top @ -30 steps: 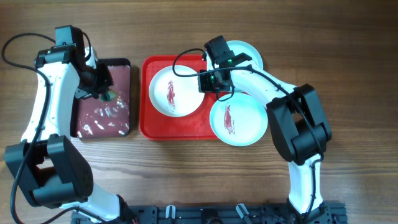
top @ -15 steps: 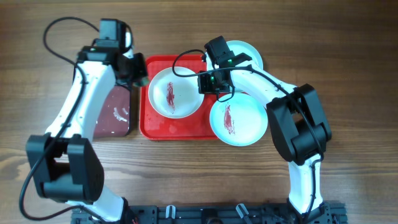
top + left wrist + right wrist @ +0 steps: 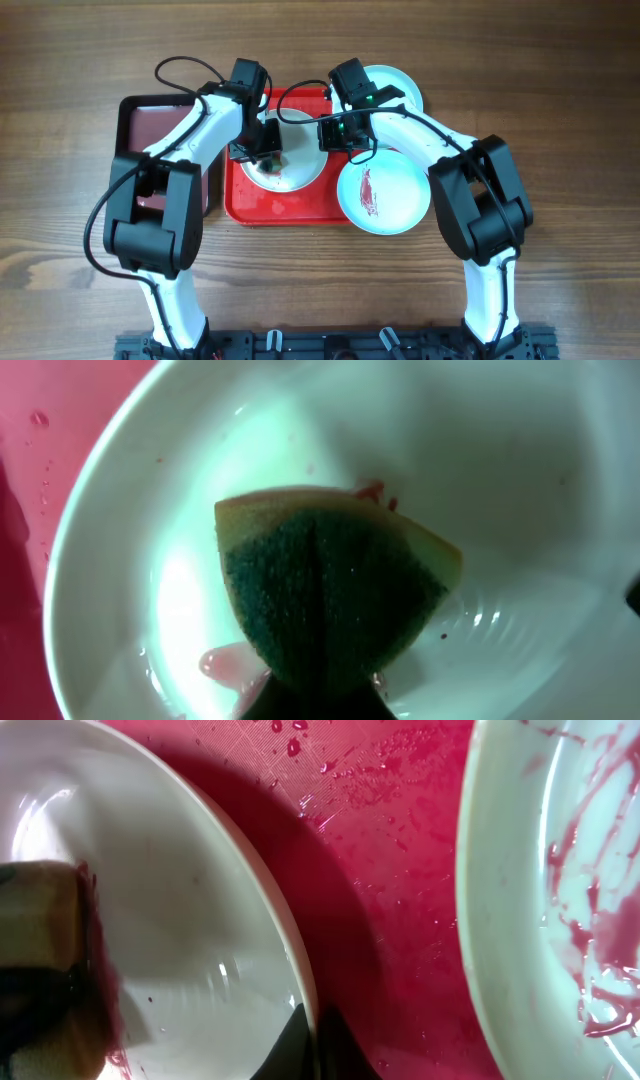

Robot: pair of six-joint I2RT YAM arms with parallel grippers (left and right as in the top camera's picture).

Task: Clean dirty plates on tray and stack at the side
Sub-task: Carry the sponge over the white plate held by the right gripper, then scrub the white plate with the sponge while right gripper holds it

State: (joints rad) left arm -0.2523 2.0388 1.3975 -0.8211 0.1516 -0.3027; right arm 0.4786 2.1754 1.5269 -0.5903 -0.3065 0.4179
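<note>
A white plate (image 3: 300, 165) sits on the left half of the red tray (image 3: 300, 208). My left gripper (image 3: 266, 155) is shut on a green and yellow sponge (image 3: 330, 600) and presses it onto the white plate (image 3: 520, 480), with pink liquid around it. My right gripper (image 3: 332, 135) is shut on the white plate's right rim (image 3: 300, 980). An aqua plate (image 3: 385, 195) with a red smear lies at the tray's right edge, also in the right wrist view (image 3: 540, 920). Another aqua plate (image 3: 395, 85) lies behind the right arm, off the tray.
A dark maroon black-rimmed tray (image 3: 150, 110) lies left of the red tray, wet with drops. The red tray floor (image 3: 390, 870) between the two plates is wet. The sponge (image 3: 40, 950) shows at the left edge of the right wrist view.
My left arm has swung right from the maroon tray to the white plate, carrying the sponge onto it. The right arm and the plates have not moved.
</note>
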